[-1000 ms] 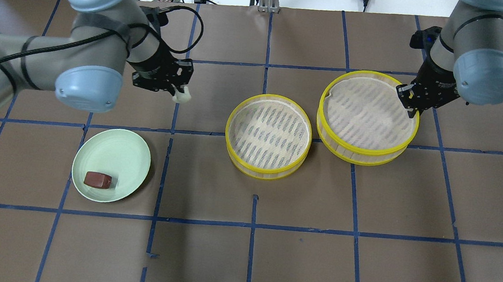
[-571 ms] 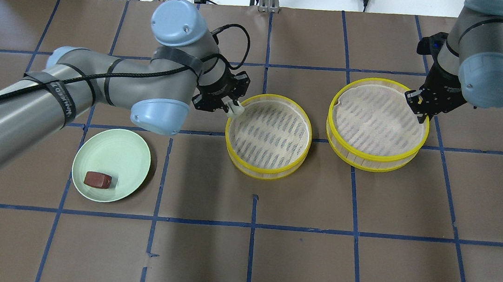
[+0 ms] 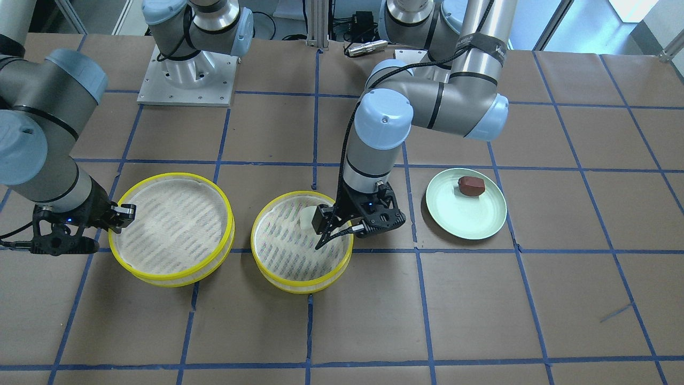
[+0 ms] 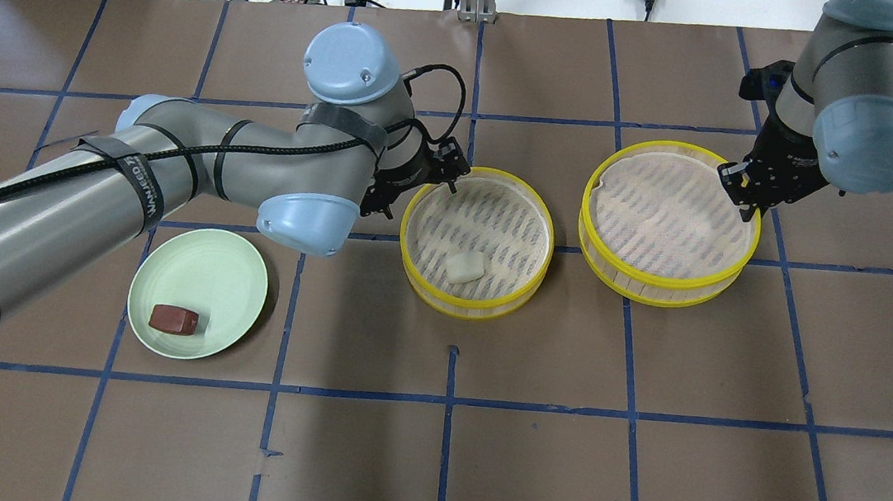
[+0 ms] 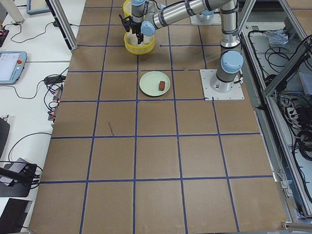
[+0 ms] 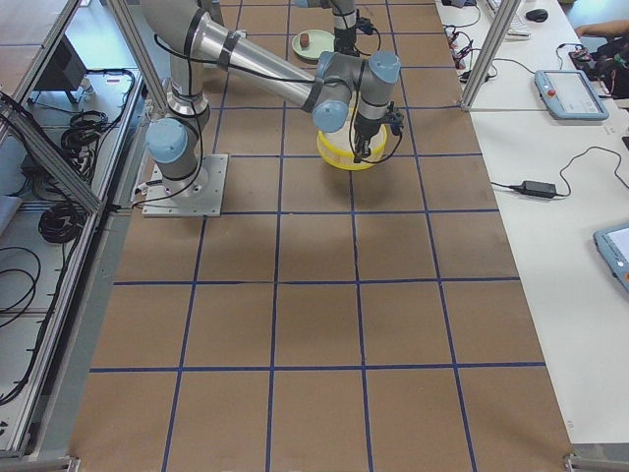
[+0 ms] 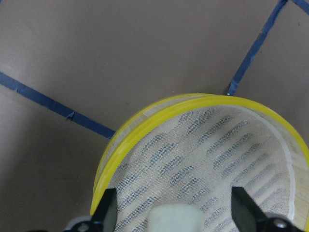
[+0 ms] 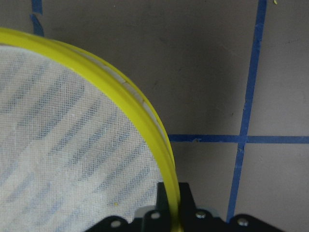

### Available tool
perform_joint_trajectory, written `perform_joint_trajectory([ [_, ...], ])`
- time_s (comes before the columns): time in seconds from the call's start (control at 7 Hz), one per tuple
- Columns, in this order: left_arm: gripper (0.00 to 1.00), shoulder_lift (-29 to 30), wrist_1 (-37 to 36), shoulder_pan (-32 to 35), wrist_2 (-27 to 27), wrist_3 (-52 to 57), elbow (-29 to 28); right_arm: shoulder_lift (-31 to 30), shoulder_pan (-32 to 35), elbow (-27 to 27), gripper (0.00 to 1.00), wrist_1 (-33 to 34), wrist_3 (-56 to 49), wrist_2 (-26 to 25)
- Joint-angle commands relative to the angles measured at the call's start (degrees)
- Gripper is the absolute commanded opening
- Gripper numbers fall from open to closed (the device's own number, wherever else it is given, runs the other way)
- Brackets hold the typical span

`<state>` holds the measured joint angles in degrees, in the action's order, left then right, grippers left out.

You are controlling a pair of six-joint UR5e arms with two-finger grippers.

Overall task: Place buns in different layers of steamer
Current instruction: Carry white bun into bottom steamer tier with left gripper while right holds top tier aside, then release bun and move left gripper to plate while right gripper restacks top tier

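The white bun (image 4: 465, 267) lies on the mesh of the left steamer tray (image 4: 474, 307), on its robot side. My left gripper (image 4: 418, 189) is open and empty above that tray. In the left wrist view its fingers (image 7: 244, 210) stand wide apart, clear of the bun (image 7: 174, 220). The reddish-brown bun (image 4: 174, 319) lies on the pale green plate (image 4: 212, 267). My right gripper (image 4: 743, 205) is shut on the yellow rim of the right steamer tray (image 4: 659, 277); the rim (image 8: 135, 111) runs into its jaws. That tray holds no bun.
The left tray stands at the table's middle; the right tray is held in the air beside it. The plate is left of them in the overhead view. Blue tape lines grid the brown table (image 4: 440, 466). Cables lie beyond the far edge.
My left gripper carried the white bun rightward over the left tray and opened; the bun now lies in the tray. My right gripper shifted its tray slightly right, then held still.
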<state>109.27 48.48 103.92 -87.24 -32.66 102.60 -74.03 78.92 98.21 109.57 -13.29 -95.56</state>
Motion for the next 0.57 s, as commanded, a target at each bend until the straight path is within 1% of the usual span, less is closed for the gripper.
perform_joint_trajectory([
  [0.0, 1.00, -6.66, 9.46, -7.81, -6.27, 19.68, 3.37, -0.94, 2.10, -0.65, 0.08, -1.54, 8.21, 3.25],
  [0.14, 1.00, -9.93, 13.44, -13.07, -6.36, 27.23, 7.83, -1.21, 5.94, -1.61, 0.08, -1.99, 12.54, 3.88],
  [0.29, 1.00, -12.31, 13.13, -18.78, -6.02, 34.52, 13.01, -1.38, 10.68, -2.06, 0.08, -3.39, 22.41, 4.24],
  [0.43, 1.00, -13.38, 13.04, -22.06, -6.01, 37.99, 15.33, -0.78, 16.38, -1.97, 0.08, -2.62, 29.91, 4.15],
])
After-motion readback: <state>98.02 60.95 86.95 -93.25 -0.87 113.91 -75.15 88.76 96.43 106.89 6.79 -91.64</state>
